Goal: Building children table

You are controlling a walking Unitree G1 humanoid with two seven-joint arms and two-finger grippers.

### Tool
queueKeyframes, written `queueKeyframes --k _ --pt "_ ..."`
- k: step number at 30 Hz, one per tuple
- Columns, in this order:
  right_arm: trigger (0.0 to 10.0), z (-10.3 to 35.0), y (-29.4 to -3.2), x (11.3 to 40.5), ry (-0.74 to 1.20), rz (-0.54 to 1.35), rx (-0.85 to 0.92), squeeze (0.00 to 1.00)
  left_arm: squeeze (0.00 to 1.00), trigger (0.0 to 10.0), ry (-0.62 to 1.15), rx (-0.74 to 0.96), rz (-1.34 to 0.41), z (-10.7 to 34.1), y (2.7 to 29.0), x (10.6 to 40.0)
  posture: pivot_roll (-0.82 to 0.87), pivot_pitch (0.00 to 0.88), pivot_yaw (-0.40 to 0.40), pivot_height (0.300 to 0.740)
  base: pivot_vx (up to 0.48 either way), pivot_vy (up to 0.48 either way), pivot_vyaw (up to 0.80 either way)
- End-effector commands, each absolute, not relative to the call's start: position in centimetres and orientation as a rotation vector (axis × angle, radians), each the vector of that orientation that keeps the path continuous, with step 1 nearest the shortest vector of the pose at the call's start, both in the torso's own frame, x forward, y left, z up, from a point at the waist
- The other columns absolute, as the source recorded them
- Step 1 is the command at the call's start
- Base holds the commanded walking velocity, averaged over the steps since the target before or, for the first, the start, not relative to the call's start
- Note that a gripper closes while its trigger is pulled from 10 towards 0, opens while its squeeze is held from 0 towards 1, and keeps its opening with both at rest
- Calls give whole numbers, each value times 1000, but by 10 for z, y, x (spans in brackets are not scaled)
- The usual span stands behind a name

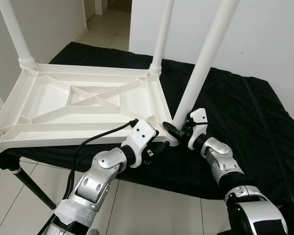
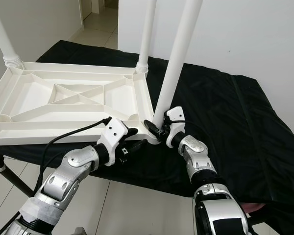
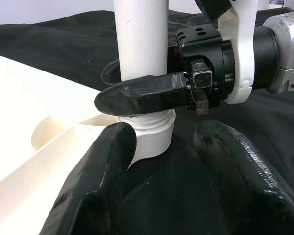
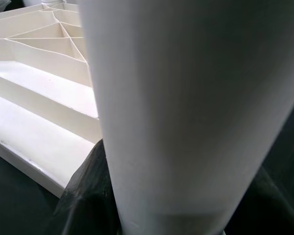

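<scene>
Home: tiled floor [image 1: 105, 24], white walls [image 1: 264, 29], doorway.

White tabletop [image 1: 78, 105] lies upside down on black cloth [image 1: 245, 112], ribs up; open pockets between the ribs are free from above. Near-right corner crowded: tilted leg [image 1: 201, 63] stands in its socket, right gripper [image 1: 172, 131] clamped around the leg's base, left gripper [image 1: 154, 149] just beside it with fingers [image 3: 95, 186] spread at the tabletop edge. Gap between the two grippers is tight. Back legs [image 1: 161, 34] block the far corners. Cloth right of the tilted leg is bare, open approach. Wall [image 1: 264, 34] bounds the far right.
</scene>
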State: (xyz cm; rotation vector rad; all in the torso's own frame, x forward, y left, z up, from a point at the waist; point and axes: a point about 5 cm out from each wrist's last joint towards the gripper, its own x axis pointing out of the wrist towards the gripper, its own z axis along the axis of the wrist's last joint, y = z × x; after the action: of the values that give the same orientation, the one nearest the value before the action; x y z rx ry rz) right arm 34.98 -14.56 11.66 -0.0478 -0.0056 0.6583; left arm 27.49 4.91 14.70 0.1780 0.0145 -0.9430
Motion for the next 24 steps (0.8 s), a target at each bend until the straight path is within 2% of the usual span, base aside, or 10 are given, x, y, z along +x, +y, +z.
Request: queueKeyframes --k 1,10,12,13,14,19,21,24 --pt "10000 106 -142 347 50 589 -62 0 0 10000 18 181 -953 147 47 277 -15 0 -76 740 0 0 0" --pt "10000 107 -137 349 36 417 -21 0 0 10000 15 179 -955 147 46 278 -24 0 -76 740 0 0 0" --pt "10000 107 -133 348 41 298 21 0 0 10000 16 178 -959 146 45 277 -24 0 -76 740 0 0 0" --pt "10000 107 -133 348 41 298 21 0 0 10000 16 178 -959 146 45 277 -24 0 -76 740 0 0 0" --pt "10000 106 -132 346 38 192 53 0 0 10000 16 177 -960 146 44 277 -24 0 -76 740 0 0 0" --pt "10000 105 -130 342 39 79 67 0 0 10000 16 173 -960 146 43 277 -21 0 -81 740 0 0 0" --pt "10000 105 -128 338 39 -29 59 0 0 10000 17 172 -959 146 43 276 -17 0 -86 740 0 0 0" --pt "10000 106 -123 337 34 -59 61 0 0 10000 18 171 -957 146 43 276 -16 0 -86 740 0 0 0"
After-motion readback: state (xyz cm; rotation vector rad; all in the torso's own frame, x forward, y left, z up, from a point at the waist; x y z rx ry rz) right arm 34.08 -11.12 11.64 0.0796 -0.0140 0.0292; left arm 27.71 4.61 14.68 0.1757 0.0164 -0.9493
